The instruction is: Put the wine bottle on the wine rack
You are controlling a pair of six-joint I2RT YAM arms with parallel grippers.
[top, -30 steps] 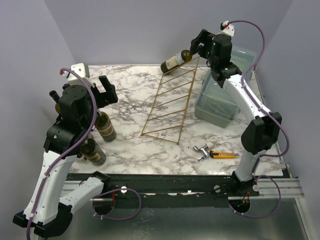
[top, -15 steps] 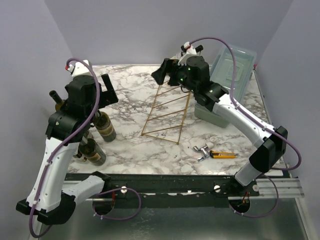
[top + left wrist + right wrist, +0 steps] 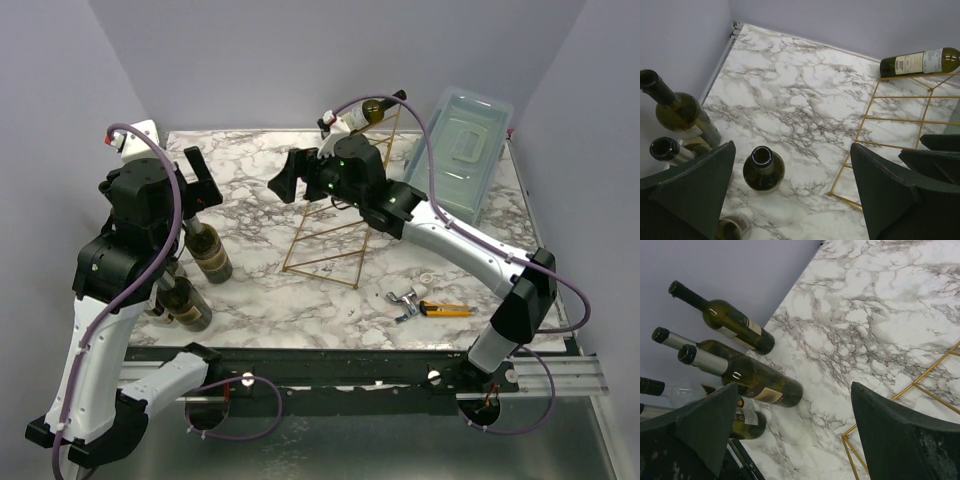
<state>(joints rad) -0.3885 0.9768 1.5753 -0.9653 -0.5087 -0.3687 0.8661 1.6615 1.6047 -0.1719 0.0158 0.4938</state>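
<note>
The wine rack (image 3: 340, 215), a slanted gold wire frame, stands mid-table. A dark green wine bottle (image 3: 365, 113) with a pale label lies across its top rung, held by nothing. It also shows in the left wrist view (image 3: 920, 61) above the rack (image 3: 890, 120). My right gripper (image 3: 290, 180) is open and empty, left of the rack's upper part. In its own view (image 3: 792, 430) it hangs over bare marble, the rack's corner (image 3: 920, 385) beside it. My left gripper (image 3: 200, 172) is open and empty above the standing bottles, over marble in its own view (image 3: 792, 195).
Several more bottles stand at the left (image 3: 210, 252) (image 3: 185, 300) (image 3: 762, 167) (image 3: 682, 112) (image 3: 757, 380). A pale blue-grey box (image 3: 465, 150) sits tilted at the back right. A yellow knife (image 3: 445, 309) and metal clip (image 3: 405, 300) lie front right.
My right gripper moved away from the bottle, which still rests on the rack's top rung. The right arm swung left and down past the rack. The left arm shifted slightly.
</note>
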